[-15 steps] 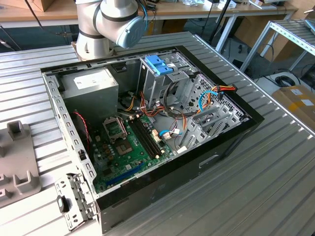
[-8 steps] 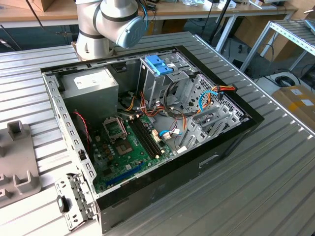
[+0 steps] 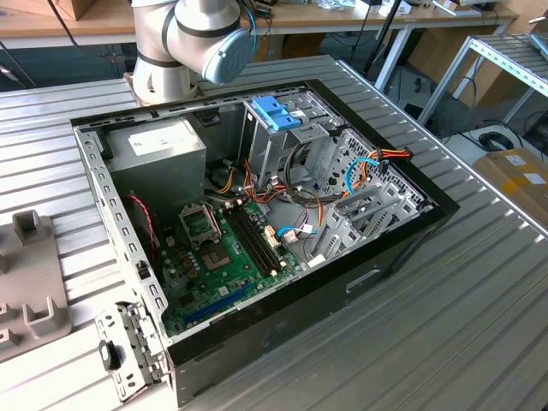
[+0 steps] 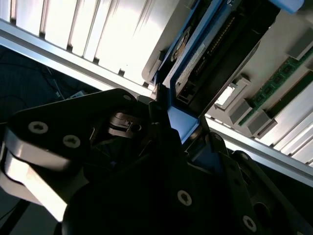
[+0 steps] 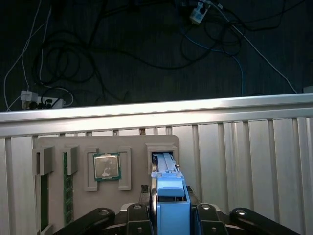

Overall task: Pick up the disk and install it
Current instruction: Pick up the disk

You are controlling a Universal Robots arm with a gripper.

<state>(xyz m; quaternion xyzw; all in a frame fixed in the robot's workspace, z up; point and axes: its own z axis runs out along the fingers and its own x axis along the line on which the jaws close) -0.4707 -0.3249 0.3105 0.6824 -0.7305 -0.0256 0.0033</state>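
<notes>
Exterior view, from its left: a grey moulded plastic fixture tray [image 3: 30,282] lies on the ribbed silver metal table [image 3: 479,325]. A perforated bare-metal bracket [image 3: 128,351] sits just beside the near corner of the open black desktop PC case [image 3: 368,265]. Inside the case there's a grey box-shaped PSU [image 3: 163,145] w/ a white label at the back and a green motherboard [image 3: 227,257] on the case floor. Next comes a bare-metal drive cage [image 3: 274,150] topped by a blue plastic bracket [image 3: 276,111], then a bundle of red, orange and blue cables [image 3: 377,158] toward the exterior view's right. The grey-and-blue robot arm [image 3: 193,38] stands behind the case.

First wrist view: the tray's separate pockets hold a green RAM stick [image 5: 67,188] on edge and a square silver-topped CPU [image 5: 106,166] lying flat. The disk [image 5: 164,164], flat black-and-silver metal framed by a blue plastic carrier, stands on edge at the tray's narrow slot pocket, well apart from the PC case. Can't tell if it's seated in the pocket or just clear of it. The black gripper [image 5: 170,200] has its jaws drawn in narrow, clamping the carrier's near end, w/ a black finger [image 5: 138,215] against each side.

Second wrist view: the disk's dark body and white label strip run edge-on away from the jaws.
</notes>
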